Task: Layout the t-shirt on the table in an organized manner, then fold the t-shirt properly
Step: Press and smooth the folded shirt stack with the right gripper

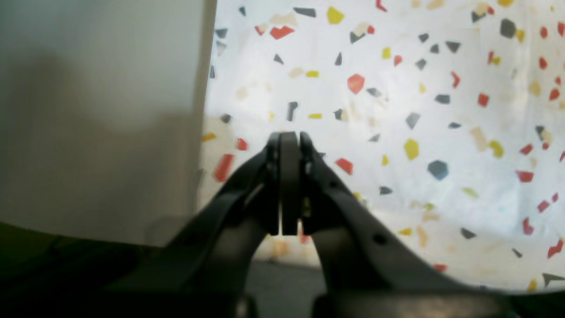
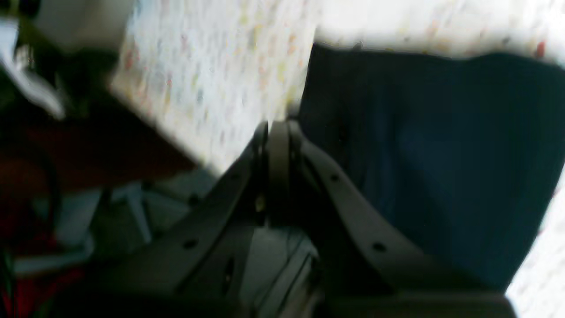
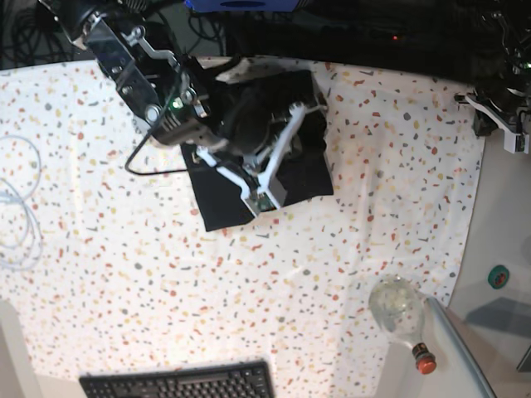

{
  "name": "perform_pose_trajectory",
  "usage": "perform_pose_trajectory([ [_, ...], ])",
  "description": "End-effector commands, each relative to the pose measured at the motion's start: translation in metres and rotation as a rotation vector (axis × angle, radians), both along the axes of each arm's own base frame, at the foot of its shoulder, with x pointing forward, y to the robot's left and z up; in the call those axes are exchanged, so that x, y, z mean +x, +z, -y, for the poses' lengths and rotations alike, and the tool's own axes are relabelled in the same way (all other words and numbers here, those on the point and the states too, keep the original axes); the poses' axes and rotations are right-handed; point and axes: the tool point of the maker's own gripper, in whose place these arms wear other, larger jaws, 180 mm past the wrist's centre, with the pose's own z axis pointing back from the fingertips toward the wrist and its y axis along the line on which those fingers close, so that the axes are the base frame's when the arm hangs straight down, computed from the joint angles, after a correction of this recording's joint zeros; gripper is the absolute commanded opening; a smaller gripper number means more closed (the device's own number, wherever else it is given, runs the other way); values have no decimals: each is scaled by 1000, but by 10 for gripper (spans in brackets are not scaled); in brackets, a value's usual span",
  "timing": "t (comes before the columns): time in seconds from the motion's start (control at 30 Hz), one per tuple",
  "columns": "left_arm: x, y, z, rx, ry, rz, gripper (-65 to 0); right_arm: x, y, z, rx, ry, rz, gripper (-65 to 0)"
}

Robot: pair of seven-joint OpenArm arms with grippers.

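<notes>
The black t-shirt (image 3: 220, 203) lies as a folded rectangle at the far middle of the speckled table (image 3: 124, 274). My right arm (image 3: 166, 108) reaches over it from the far left. The blurred right wrist view shows my right gripper (image 2: 278, 126) shut, its tips at the edge of the t-shirt (image 2: 419, 154) where it meets the table (image 2: 212, 88). I see no cloth between the fingers. My left gripper (image 1: 289, 134) is shut on nothing above the bare table (image 1: 397, 110). The left arm (image 3: 498, 108) is at the table's far right edge, away from the shirt.
A black keyboard (image 3: 178, 383) lies at the near edge. A clear bottle (image 3: 398, 308) with a red cap lies at the near right. A white cable (image 3: 17, 207) loops at the left. A green roll (image 3: 498, 276) sits off the table's right. A pale grey surface (image 1: 97, 110) fills the left wrist view's left.
</notes>
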Motion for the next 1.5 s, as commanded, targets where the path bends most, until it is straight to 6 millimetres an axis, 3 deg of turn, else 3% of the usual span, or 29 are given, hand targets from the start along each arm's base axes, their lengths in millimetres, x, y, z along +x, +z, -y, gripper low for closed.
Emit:
perform_pose_trajectory([
  [0.0, 4, 18, -19, 43, 22, 45, -650, 9, 15, -6, 40, -14, 54, -650],
  [0.1, 3, 29, -35, 75, 43, 57, -650, -15, 3, -14, 15, 67, 28, -627],
  [0.2, 2, 31, -39, 81, 48, 55, -650, -22, 4, -27, 22, 126, 71, -393],
  [0.27, 0, 29, -40, 78, 52, 49, -650, -17, -5, -27, 9, 115, 79, -294],
  [0.53, -10, 19, -41, 61, 65, 21, -650, 2, -44, -18, -61, 66, 77, -336],
  [0.9, -9, 16, -38, 52, 65, 21, -650, 12, -47, 2, -234, -8, 221, -320],
  [1.0, -7, 17, -38, 51, 64, 25, -650, 10, -46, 0, -262, -10, 238, -282],
  [1.2, -7, 17, -38, 51, 64, 25, -650, -1, -46, -14, -258, 38, 251, -281],
  [1.47, -7, 17, -38, 51, 64, 25, -650, 4, -54, -10, -285, 38, 251, -288],
])
